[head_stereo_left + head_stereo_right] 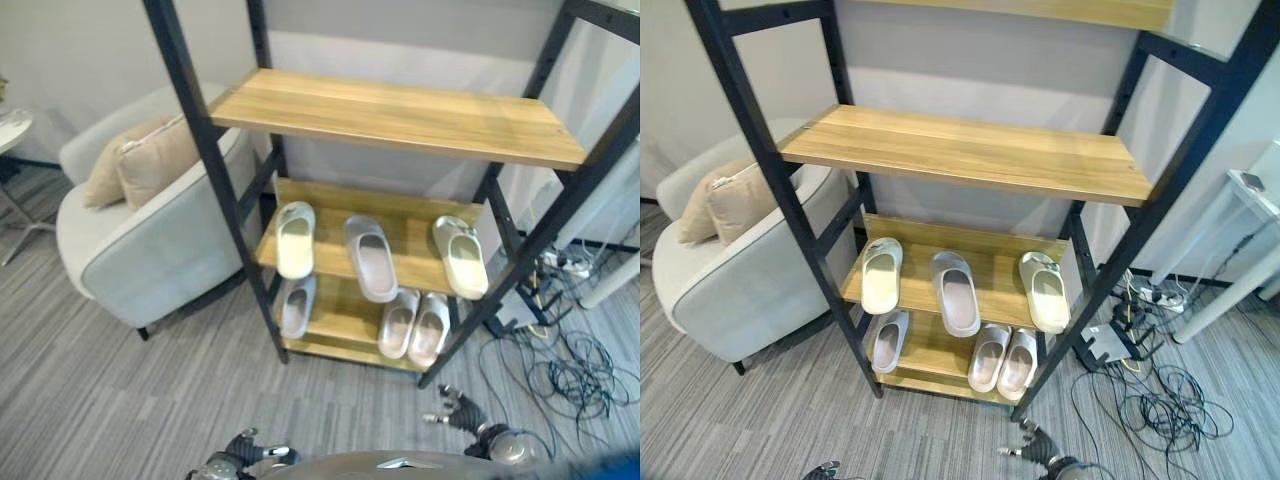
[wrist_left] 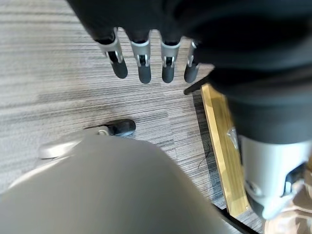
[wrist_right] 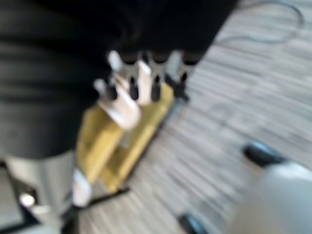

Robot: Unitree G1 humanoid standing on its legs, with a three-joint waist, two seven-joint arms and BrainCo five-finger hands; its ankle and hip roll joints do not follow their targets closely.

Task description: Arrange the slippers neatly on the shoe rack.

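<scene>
Both my robot hands hang low and empty, left robot hand (image 2: 146,66) with straight fingers, right robot hand (image 1: 455,408) loosely spread. Six pale foam slippers (image 1: 956,291) lie on the black-framed wooden shoe rack (image 1: 970,150)'s two lower shelves, unevenly spaced. I judge reaching in risks clipping the rack's black posts and knocking the slippers askew.

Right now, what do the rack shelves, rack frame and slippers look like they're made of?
Shelves: wood or wood-look laminate, matte; lengthwise grain streaks show.
Frame: probably black-painted metal; thin, straight, even matte bars.
Slippers, e.g. the middle one: likely moulded foam or rubber; one-piece, thick, smooth, no seams visible.
</scene>
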